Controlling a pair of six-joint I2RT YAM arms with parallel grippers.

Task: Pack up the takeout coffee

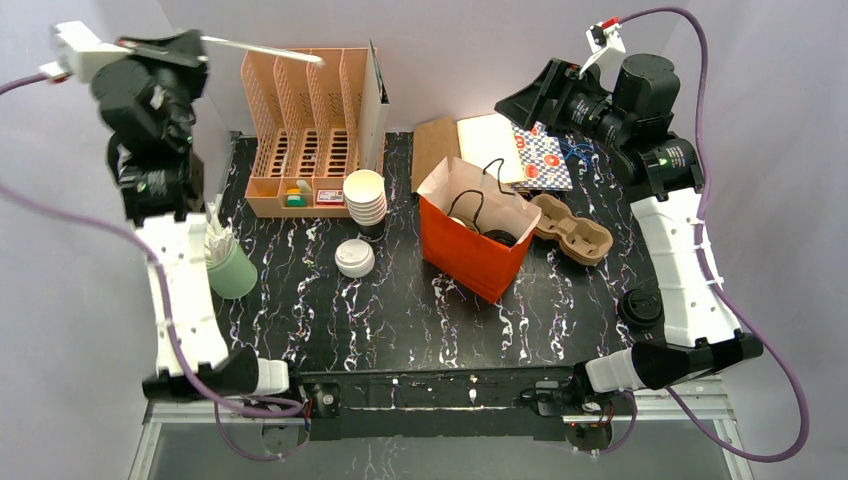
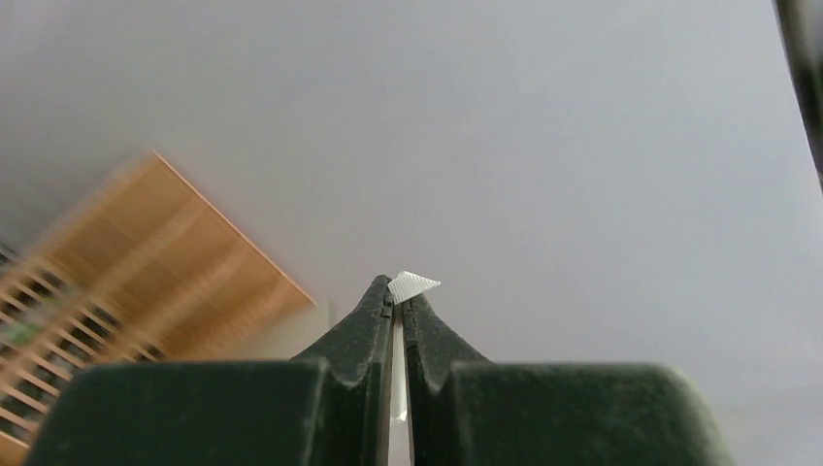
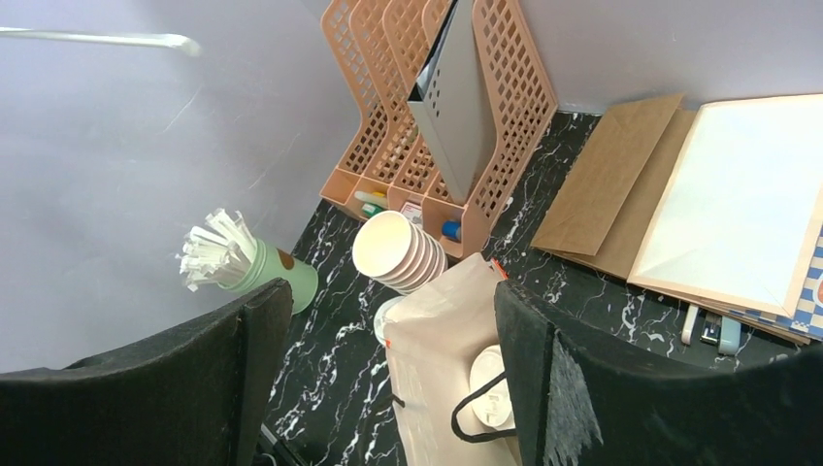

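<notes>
An orange paper bag [image 1: 470,250] stands open mid-table. Inside it I see the white lid [image 1: 462,222] of one takeout coffee cup and a dark round lid [image 1: 497,238] beside it; the cups' bodies are hidden by the bag. The white lid also shows in the right wrist view [image 3: 488,388], inside the bag [image 3: 432,359]. My left gripper [image 1: 200,42] is raised high at the far left, shut on a white paper-wrapped straw [image 1: 265,48]; its end pokes past the fingertips [image 2: 412,285]. My right gripper [image 1: 527,100] is open and empty, high above the bag's far right.
A peach file organizer [image 1: 305,120] stands at the back. A stack of lidless white cups [image 1: 365,197] and a loose white lid [image 1: 354,258] lie left of the bag. A green cup of straws [image 1: 230,268] is at the left, a cardboard cup carrier [image 1: 575,228] at the right, and flat paper bags [image 1: 435,145] behind.
</notes>
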